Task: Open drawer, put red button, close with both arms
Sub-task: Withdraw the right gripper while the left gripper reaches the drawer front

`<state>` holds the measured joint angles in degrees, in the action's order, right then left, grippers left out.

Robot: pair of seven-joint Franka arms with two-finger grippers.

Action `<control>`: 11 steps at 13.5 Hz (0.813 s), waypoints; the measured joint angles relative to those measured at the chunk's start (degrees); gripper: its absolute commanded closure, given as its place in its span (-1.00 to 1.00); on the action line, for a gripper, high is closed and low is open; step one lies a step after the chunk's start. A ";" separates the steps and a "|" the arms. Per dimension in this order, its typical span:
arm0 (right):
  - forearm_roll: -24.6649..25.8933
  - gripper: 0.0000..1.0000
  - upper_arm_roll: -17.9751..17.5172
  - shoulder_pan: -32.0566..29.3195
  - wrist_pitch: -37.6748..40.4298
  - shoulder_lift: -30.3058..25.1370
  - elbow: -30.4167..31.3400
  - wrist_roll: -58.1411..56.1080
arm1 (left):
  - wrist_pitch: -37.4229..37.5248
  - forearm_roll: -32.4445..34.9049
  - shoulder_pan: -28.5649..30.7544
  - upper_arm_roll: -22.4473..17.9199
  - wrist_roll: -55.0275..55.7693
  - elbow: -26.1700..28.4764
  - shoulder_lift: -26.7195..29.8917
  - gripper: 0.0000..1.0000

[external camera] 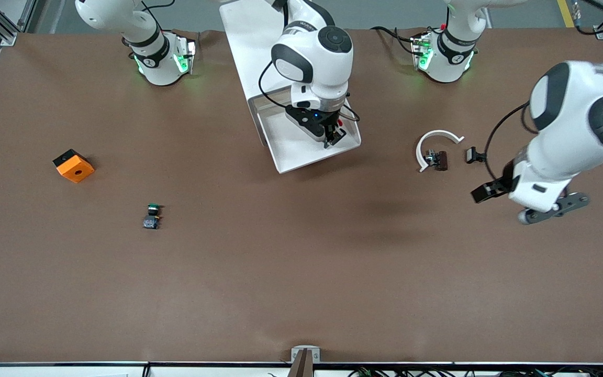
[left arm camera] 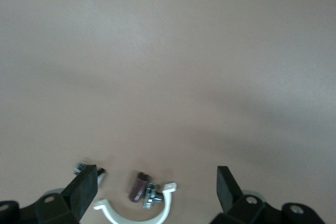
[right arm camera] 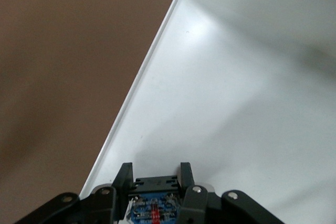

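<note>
While brown table (external camera: 301, 272) spreads wide, drawer (external camera: 286, 152) stands open.

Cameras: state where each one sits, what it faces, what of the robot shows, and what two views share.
Front view: high across the table, facing both arms, the open drawer and the table.
Left wrist view: on the left arm, over the white clip; open left gripper shows.
Right wrist view: over the drawer; right gripper opening around the red button.
Shared: front and left wrist views show the clip.
</note>
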<state>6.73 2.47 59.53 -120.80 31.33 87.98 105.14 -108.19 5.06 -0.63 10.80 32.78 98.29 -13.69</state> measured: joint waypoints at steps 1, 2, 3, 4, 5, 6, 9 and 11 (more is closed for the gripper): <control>0.00 -1.00 0.06 0.00 0.00 0.03 -0.14 0.00 | -0.60 0.00 -0.21 0.90 1.82 0.05 -1.51 -1.00; 0.00 -1.00 0.11 0.00 0.00 0.06 -0.35 0.00 | -1.17 0.00 -0.66 1.35 3.09 0.05 -2.74 -1.00; 0.00 -1.00 0.20 0.00 0.00 0.07 -0.68 0.00 | -1.74 0.00 -1.33 1.51 4.29 0.06 -3.83 -1.00; 0.01 -1.00 0.37 -0.03 0.02 0.07 -1.27 -0.01 | -2.18 0.00 -2.25 1.58 6.00 0.07 -4.83 -1.00; 0.00 -1.00 0.58 -0.14 0.08 0.07 -1.99 -0.02 | -2.85 0.00 -3.44 1.63 8.31 0.07 -5.82 -1.00; 0.00 -1.00 0.80 -0.50 0.34 0.07 -2.90 -0.31 | -3.81 0.00 -4.80 1.67 11.09 0.09 -6.85 -1.00; 0.00 -1.00 1.04 -3.20 4.96 0.05 -6.87 -6.72 | -7.35 0.00 -9.47 1.82 20.49 0.09 -10.54 -1.00; -0.01 -1.00 1.15 -5.98 7.38 -0.19 -9.11 -13.98 | -8.62 0.00 -12.41 1.89 23.55 0.04 -12.53 -1.00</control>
<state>6.72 3.62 53.55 -113.42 31.14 78.87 91.15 -116.81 5.06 -13.04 12.69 56.32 98.32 -26.22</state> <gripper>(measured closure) 0.000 0.000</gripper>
